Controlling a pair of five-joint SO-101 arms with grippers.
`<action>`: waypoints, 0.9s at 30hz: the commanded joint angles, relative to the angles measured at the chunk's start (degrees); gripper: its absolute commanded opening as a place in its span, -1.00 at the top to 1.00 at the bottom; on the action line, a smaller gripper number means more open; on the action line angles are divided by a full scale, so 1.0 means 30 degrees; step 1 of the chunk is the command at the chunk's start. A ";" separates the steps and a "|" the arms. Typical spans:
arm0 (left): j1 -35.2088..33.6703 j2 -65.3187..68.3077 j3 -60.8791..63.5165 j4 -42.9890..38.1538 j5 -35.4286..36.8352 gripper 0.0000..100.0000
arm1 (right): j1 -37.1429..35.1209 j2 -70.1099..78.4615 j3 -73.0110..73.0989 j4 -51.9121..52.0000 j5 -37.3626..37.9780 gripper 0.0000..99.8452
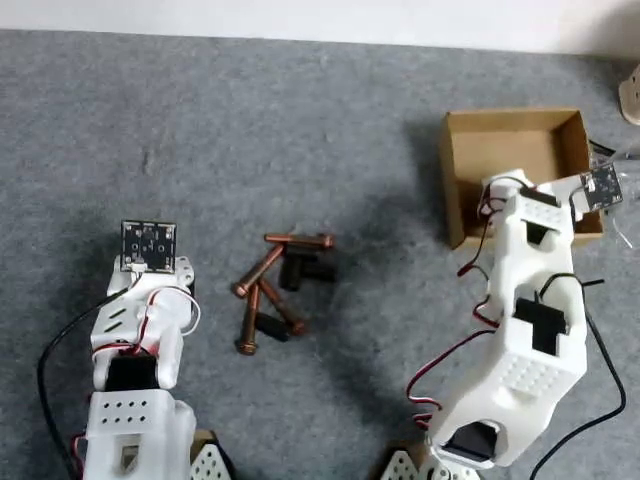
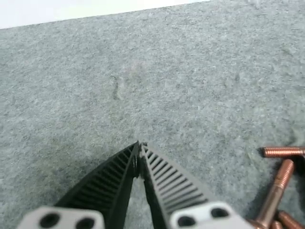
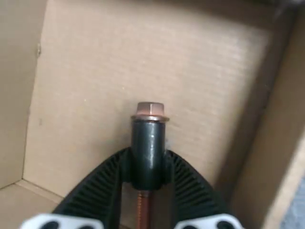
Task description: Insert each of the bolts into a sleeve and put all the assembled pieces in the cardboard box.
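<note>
Right pincer (image 3: 147,161) clamps the black sleeve (image 3: 149,143) mid-body, bolt (image 3: 150,110) through it, cardboard box (image 3: 95,71) just beyond. Stiff, smooth, probably slippery: hold the sleeve. Left pincer (image 2: 139,153) pinched closed, loose bolts (image 2: 276,186) beside it.

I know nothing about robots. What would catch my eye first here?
The right gripper holds a black sleeve with a copper bolt through it, over the cardboard box. On the table lies a heap of loose bolts and sleeves, with the left gripper shut beside it.
</note>
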State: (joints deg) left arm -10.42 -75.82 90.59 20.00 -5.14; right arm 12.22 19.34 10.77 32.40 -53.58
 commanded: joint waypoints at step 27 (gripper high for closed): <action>0.1011 -0.0190 0.0103 -0.0440 0.0088 0.99 | -0.3267 -0.6784 -0.1216 0.4176 0.4015 0.46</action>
State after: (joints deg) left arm -8.57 -75.82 91.21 20.00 -5.14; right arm 6.95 8.00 6.99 40.92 -43.38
